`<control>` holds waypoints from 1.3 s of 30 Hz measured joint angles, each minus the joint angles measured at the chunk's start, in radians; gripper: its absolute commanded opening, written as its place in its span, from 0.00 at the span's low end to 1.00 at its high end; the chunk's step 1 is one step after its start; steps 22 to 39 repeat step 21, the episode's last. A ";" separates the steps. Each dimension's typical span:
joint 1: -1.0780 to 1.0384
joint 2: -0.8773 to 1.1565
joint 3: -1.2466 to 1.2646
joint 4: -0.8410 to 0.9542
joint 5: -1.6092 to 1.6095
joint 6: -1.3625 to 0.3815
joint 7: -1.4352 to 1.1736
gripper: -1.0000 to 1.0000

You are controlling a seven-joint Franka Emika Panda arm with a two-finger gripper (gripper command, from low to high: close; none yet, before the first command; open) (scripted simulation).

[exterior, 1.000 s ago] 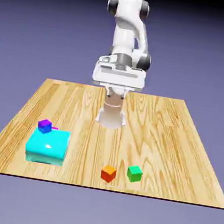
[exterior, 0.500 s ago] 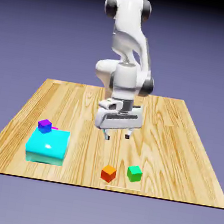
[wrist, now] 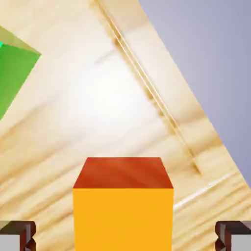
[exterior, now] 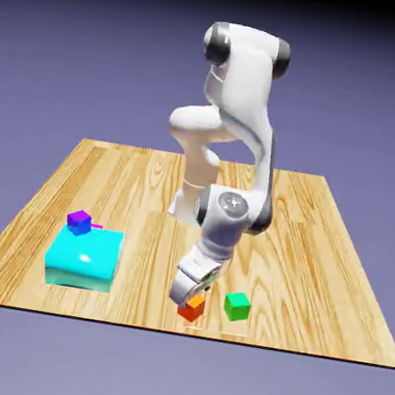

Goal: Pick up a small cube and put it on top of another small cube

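Observation:
The small orange-red cube (exterior: 190, 310) sits on the table near the front edge, with the arm bent down over it. My gripper (exterior: 190, 300) has come down around it and partly hides it in the exterior view. In the hand view the orange-red cube (wrist: 122, 206) fills the bottom middle between the two grey fingertips (wrist: 17, 235), with a clear gap on each side. The gripper (wrist: 125, 238) is open and the cube still rests on the wood. A small green cube (exterior: 237, 306) stands just to the exterior view's right of it, and shows as the green cube (wrist: 12, 68) at the hand view's left edge.
A cyan block (exterior: 84, 257) lies at the exterior view's left with a small purple-blue cube (exterior: 79, 221) at its far corner. The wooden table (exterior: 301, 245) ends close in front of the cubes. That table edge (wrist: 162, 115) runs diagonally through the hand view.
The arm has swung forward and down from the table's middle to the orange-red cube, and the open fingers now straddle it. The cubes have not moved.

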 measured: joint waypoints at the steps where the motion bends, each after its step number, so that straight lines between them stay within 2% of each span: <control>1: 0.000 0.000 0.000 0.000 0.000 0.000 0.000 0.00; 7: 0.075 -0.181 -0.066 -0.016 -0.070 -0.162 0.035 0.00; 12: 0.236 -0.338 0.006 -0.059 -0.219 -0.233 -0.079 0.00; 17: 0.204 -0.193 0.027 -0.066 -0.191 -0.082 -0.093 0.00; 18: 0.198 -0.167 0.030 -0.067 -0.186 -0.055 -0.096 1.00; 39: 0.206 -0.203 0.025 -0.066 -0.194 -0.091 -0.092 1.00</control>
